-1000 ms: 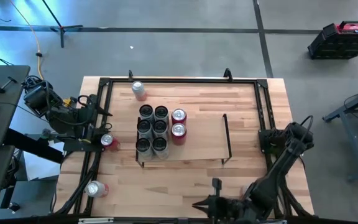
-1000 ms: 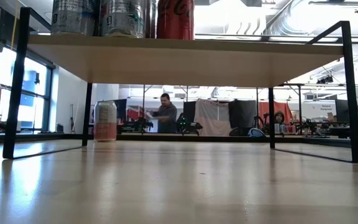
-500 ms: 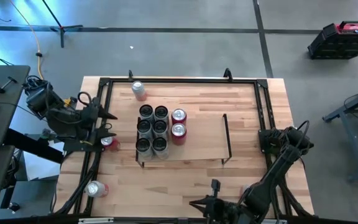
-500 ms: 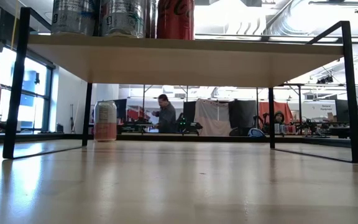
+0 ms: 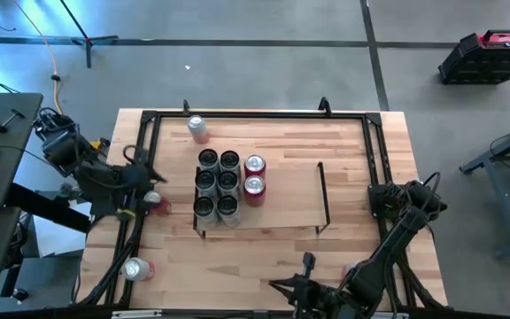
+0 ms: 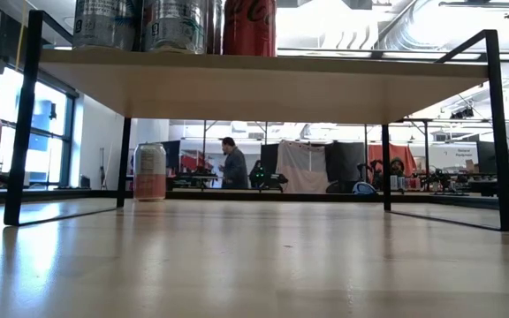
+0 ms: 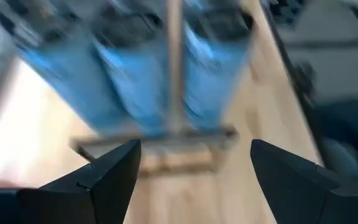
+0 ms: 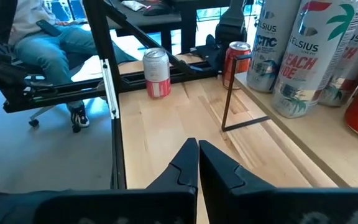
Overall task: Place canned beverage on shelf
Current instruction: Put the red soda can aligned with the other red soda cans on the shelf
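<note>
Since a second ago my left gripper has swung toward the near edge, fingers spread wide with nothing between them. Just beside it, on the shelf side, a red can stands upright on the table, off the shelf. Eight cans already crowd the shelf's left end. My right gripper waits at the near edge, fingers pressed together.
</note>
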